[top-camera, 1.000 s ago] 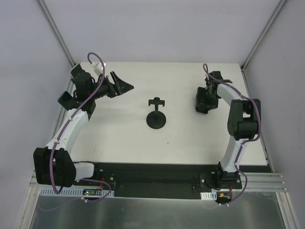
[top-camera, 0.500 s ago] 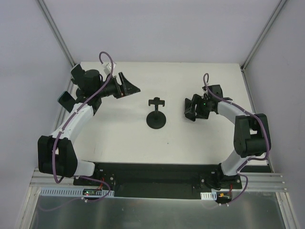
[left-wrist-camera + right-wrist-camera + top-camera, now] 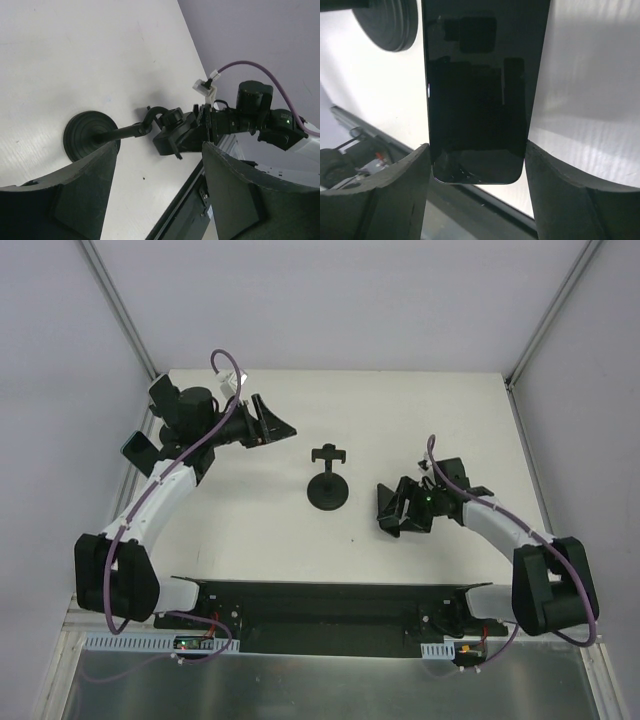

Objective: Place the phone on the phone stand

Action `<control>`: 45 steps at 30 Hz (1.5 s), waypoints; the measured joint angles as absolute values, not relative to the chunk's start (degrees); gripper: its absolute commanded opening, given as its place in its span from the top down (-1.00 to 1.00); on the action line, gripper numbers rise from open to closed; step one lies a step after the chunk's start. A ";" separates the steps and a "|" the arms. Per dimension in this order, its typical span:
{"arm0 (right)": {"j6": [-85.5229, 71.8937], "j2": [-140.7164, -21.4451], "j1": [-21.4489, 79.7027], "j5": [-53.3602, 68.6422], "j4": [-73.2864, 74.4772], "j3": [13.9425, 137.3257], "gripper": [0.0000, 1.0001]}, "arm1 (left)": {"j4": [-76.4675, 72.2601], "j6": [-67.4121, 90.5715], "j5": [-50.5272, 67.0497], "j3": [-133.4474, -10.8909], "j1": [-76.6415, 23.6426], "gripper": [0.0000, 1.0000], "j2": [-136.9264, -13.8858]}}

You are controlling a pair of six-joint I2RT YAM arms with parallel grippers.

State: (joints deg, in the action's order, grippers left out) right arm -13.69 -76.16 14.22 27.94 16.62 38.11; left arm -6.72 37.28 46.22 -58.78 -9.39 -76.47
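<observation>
The black phone stand (image 3: 327, 490) stands mid-table, with a round base and a small cradle on top. It also shows in the left wrist view (image 3: 90, 135), and its base shows in the right wrist view (image 3: 387, 22). My right gripper (image 3: 395, 512) is shut on the black phone (image 3: 477, 90), fingers pressing its two long edges. It holds the phone just right of and nearer than the stand. My left gripper (image 3: 270, 422) is open and empty, left of and behind the stand and pointing toward it.
A dark strip (image 3: 330, 600) runs along the table's near edge by the arm bases. Grey walls and frame posts (image 3: 120, 310) close in the back and sides. A small dark speck (image 3: 352, 539) lies on the white table.
My right arm has swung the phone from the back right toward the near side and left, ending close to the stand. My left gripper has shifted slightly right toward the stand.
</observation>
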 measured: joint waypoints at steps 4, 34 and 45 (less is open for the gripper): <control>-22.98 -70.32 15.46 30.57 12.29 32.18 0.99 | -6.26 34.26 38.94 -57.17 -15.46 -0.43 -70.41; -72.10 -51.79 30.26 10.24 -5.32 18.39 0.99 | -47.13 23.16 -3.77 -30.48 -61.45 -0.58 -79.68; -76.58 -51.31 34.50 5.19 -6.92 17.98 0.99 | -47.37 25.04 -8.27 -35.29 -62.33 -0.10 -87.31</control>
